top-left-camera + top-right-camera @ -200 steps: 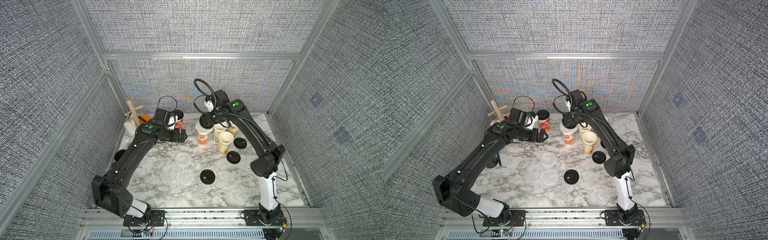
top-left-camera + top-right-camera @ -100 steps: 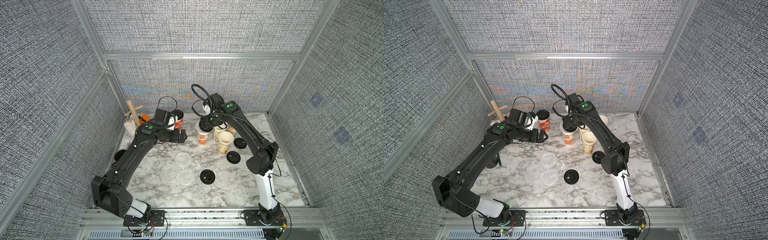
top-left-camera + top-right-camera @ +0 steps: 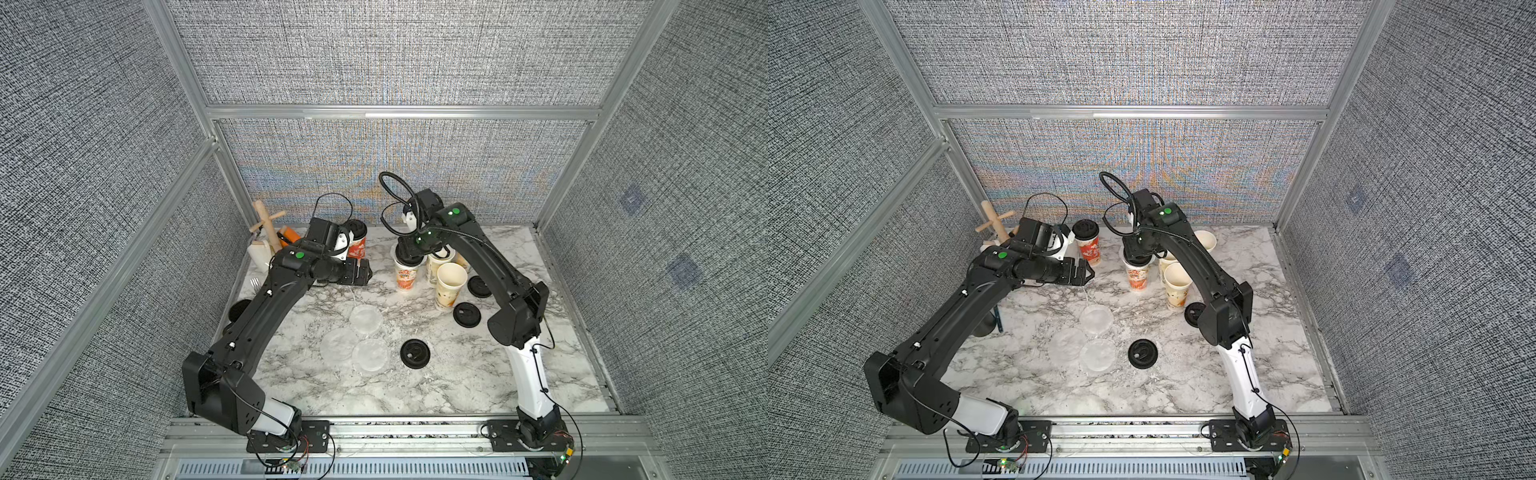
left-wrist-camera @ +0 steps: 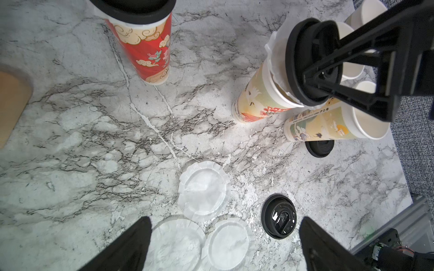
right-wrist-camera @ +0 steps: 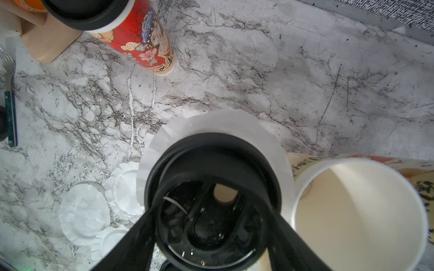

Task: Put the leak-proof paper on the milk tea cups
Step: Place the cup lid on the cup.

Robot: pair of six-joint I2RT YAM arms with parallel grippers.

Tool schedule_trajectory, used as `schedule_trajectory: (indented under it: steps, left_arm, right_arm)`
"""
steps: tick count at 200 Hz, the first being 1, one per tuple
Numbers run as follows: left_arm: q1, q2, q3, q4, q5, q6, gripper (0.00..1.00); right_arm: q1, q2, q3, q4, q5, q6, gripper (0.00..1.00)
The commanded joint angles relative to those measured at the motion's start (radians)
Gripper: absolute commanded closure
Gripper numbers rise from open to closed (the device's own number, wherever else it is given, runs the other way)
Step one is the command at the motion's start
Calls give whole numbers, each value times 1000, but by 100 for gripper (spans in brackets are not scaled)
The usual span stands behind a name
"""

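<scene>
A beige-and-red milk tea cup (image 3: pixel 406 276) (image 3: pixel 1137 277) (image 4: pixel 260 98) stands mid-back with a leak-proof paper (image 5: pixel 223 124) (image 4: pixel 277 58) draped over its mouth. My right gripper (image 3: pixel 409 253) (image 3: pixel 1138 254) (image 5: pixel 211 211) is shut on a black lid (image 5: pixel 211 162) (image 4: pixel 296 63), held tilted against that paper. Three more papers (image 3: pixel 365 320) (image 3: pixel 338 347) (image 3: pixel 370 355) lie flat mid-table. A red cup (image 3: pixel 357 245) (image 4: pixel 145 47) at the back carries a black lid. Open cups (image 3: pixel 449 286) (image 5: pixel 352 211) stand beside the covered one. My left gripper (image 3: pixel 368 272) (image 3: pixel 1088 274) (image 4: pixel 225 219) hovers open and empty.
Loose black lids (image 3: pixel 414 353) (image 3: pixel 466 314) (image 3: pixel 480 286) lie on the marble table (image 3: pixel 457 386). A wooden mug stand (image 3: pixel 266 224) and a black mug (image 3: pixel 239 309) sit at the left edge, with a fork (image 5: pixel 9 93) nearby.
My right arm has swung slightly left, its elbow moving in, with the black lid staying over the paper-covered cup. The left arm has not moved.
</scene>
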Motion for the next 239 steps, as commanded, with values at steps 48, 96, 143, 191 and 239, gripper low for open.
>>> schedule_trajectory:
  steps: [48, 96, 143, 191, 239]
  left_arm:
    - [5, -4, -3, -7, -4, 12, 0]
    - [8, -7, -4, -7, -5, 15, 1]
    - [11, -3, -4, -10, -4, 16, 0]
    - [14, -1, -4, -9, -1, 15, 0]
    - [14, -4, -6, -9, 0, 15, 0]
  right_arm:
    - [1, 13, 12, 12, -2, -7, 26]
    - [1, 26, 35, 14, -5, -5, 23]
    - [1, 30, 41, 13, -14, -4, 21]
    - [1, 26, 32, 11, -8, -7, 20]
    - [1, 21, 33, 12, -8, -5, 18]
